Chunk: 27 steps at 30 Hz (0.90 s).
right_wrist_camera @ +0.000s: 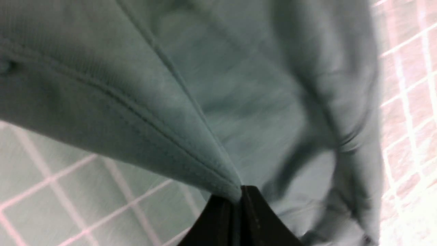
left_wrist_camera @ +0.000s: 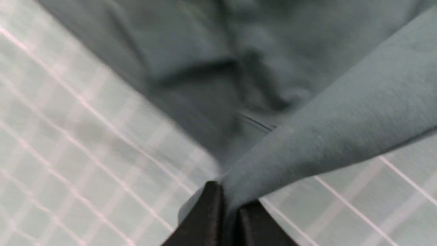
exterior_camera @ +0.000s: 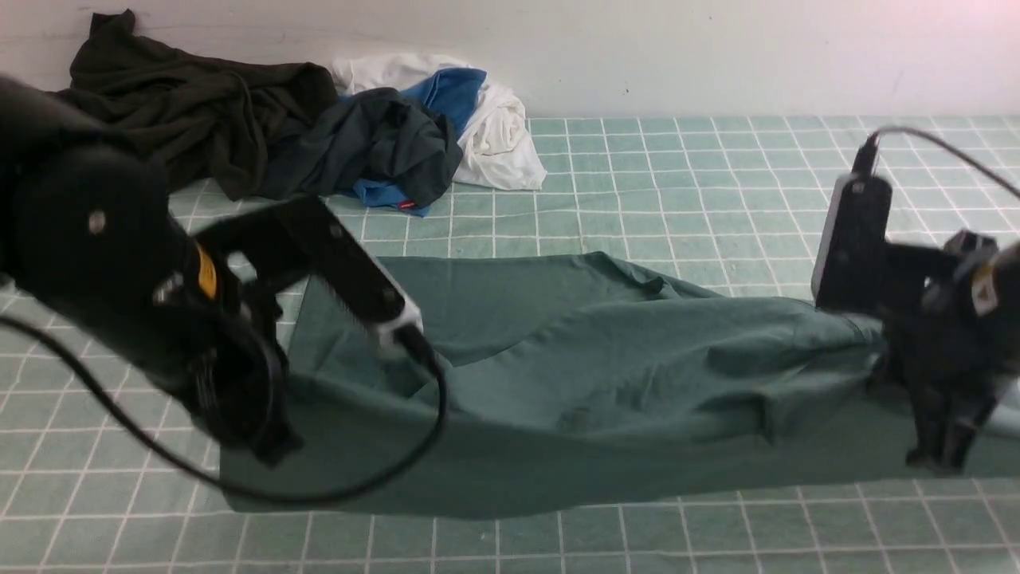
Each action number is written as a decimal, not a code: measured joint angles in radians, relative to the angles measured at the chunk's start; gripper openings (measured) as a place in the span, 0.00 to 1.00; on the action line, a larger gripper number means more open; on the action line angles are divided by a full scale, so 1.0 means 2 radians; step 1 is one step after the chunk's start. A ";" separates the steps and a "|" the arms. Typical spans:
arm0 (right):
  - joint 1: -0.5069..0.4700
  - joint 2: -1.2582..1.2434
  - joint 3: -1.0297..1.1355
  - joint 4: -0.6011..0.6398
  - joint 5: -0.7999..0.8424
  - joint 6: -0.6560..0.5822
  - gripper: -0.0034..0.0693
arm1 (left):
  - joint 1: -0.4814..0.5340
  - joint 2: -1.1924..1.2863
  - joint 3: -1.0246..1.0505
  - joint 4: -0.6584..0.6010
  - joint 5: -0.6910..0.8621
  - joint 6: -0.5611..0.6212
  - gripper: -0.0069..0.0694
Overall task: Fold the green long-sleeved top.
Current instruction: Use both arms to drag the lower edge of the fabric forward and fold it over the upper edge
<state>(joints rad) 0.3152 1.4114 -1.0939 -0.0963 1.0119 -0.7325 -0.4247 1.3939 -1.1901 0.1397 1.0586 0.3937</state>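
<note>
the green long-sleeved top (exterior_camera: pixel 598 375) lies spread across the middle of the worktop (exterior_camera: pixel 717 183), reaching from the near left to the right edge of the front view. its far part lies flat on the green, white-gridded cover, with loose folds towards the right. its near edge is drawn up off the surface between the two arms.

the left gripper (exterior_camera: pixel 271 454) is at the near left end of the top. in the left wrist view the left gripper (left_wrist_camera: pixel 230 212) has its jaws pressed together on a pinch of the top (left_wrist_camera: pixel 341 119), and the cloth runs taut away from them above the grid.

the right gripper (exterior_camera: pixel 944 458) is at the right end. in the right wrist view the right gripper (right_wrist_camera: pixel 240 205) is closed tight on a stitched edge of the top (right_wrist_camera: pixel 136 102), which fans out from the jaws.

at the far left, against the wall (exterior_camera: pixel 717 48) and well apart from the top, lies a very dark olive-black garment (exterior_camera: pixel 191 104). just right of it, and touching it, a dark navy-grey garment (exterior_camera: pixel 382 135) is heaped with blue cloth (exterior_camera: pixel 450 92) and white cloth (exterior_camera: pixel 502 135).

a small red tag (exterior_camera: pixel 408 205) shows on the near edge of the blue cloth; its writing is too small to read. a yellow label (exterior_camera: pixel 206 271) sits on the left arm and cannot be read either. no print or logo shows on the top in any view.
</note>
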 joint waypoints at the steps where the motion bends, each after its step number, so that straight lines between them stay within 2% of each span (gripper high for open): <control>1: -0.010 0.010 -0.018 0.013 0.003 -0.009 0.06 | 0.010 0.010 -0.015 0.000 0.002 0.004 0.10; 4: -0.036 0.067 -0.078 0.048 0.015 -0.031 0.06 | 0.041 0.070 -0.087 0.000 0.006 0.019 0.10; 11: -0.061 0.197 -0.200 0.060 0.018 -0.034 0.06 | 0.090 0.216 -0.231 -0.001 0.007 0.033 0.11; 15: -0.063 0.251 -0.242 0.058 0.006 -0.017 0.06 | 0.102 0.280 -0.283 -0.003 0.006 0.035 0.11; 20: -0.063 0.310 -0.280 0.048 -0.042 0.044 0.07 | 0.112 0.352 -0.324 -0.001 -0.025 0.037 0.11; 23: -0.063 0.334 -0.285 0.030 -0.078 0.089 0.15 | 0.113 0.377 -0.328 0.001 -0.057 0.038 0.13; 26: -0.063 0.340 -0.285 0.010 -0.100 0.141 0.26 | 0.113 0.390 -0.328 0.002 -0.083 0.038 0.18; 27: -0.063 0.341 -0.287 0.001 -0.105 0.173 0.33 | 0.113 0.393 -0.328 0.002 -0.092 0.038 0.22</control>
<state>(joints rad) 0.1896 2.0930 -1.6680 -0.0947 0.8025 -0.3856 -0.1989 2.1803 -1.8454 0.1428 0.8744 0.4690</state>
